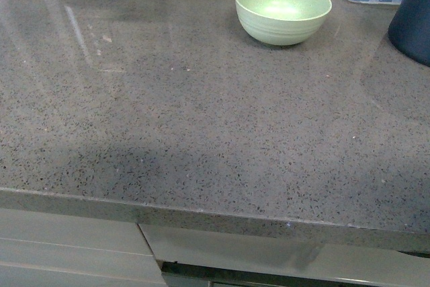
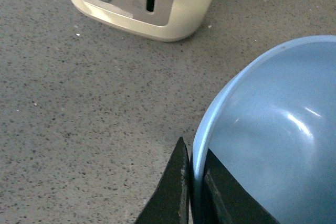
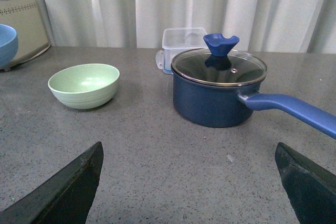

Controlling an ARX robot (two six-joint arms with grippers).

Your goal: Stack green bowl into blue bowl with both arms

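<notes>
**Blue bowl pinched by its rim, green bowl alone on the counter**

The left gripper [image 2: 195, 182] is clamped on the blue bowl [image 2: 273, 140], one finger inside the rim and one outside. That bowl is well left of the dark blue pot [image 3: 218, 95], by a cream toaster [image 2: 152, 3]. The green bowl [image 1: 283, 11] sits upright on the counter [image 1: 201, 139] between the two, nearer the pot. The right gripper [image 3: 186, 187] hangs spread wide in front of the pot.

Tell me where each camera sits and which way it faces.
Front: robot's body, looking down at countertop and green bowl; no arm shows.
Left wrist: left arm, looking down into the blue bowl, left fingers pinching its rim.
Right wrist: right arm, low, facing the navy pot between open right fingers.
Shared: front and right wrist both show the green bowl.
</notes>
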